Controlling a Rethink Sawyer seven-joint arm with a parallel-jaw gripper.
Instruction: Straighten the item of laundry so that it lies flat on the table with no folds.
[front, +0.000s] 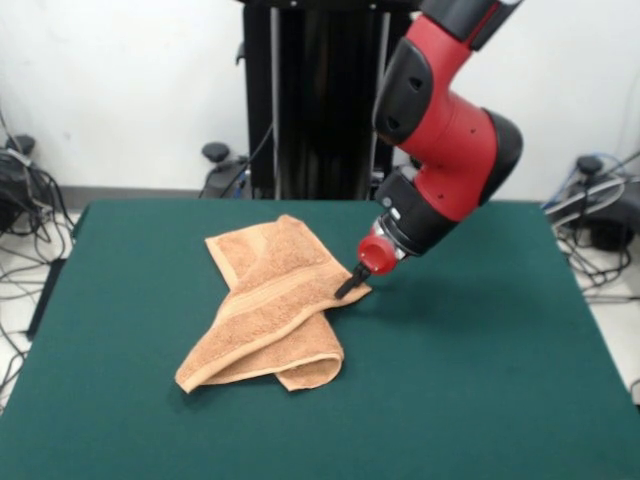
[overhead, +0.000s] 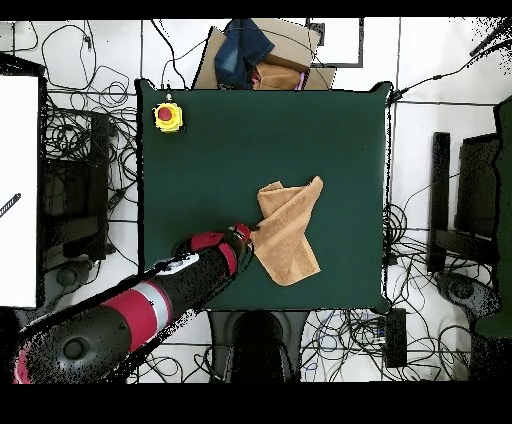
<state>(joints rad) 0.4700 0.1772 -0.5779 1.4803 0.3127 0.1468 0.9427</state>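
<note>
In the front view we have the tool (front: 352, 284) touching the folded towel (front: 270, 305) at its three o'clock corner; the towel runs long toward seven o'clock on the counter (front: 480, 380). We cannot tell its opening.

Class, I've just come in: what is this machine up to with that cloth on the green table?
A red and black robot arm is working on an orange-tan towel lying crumpled on the green table. The gripper has its tip down at the towel's edge, on the right in the front view. It is not pinching the cloth. The towel is folded over itself, not yet flat. A yellow box with a red button sits at a table corner.
</note>
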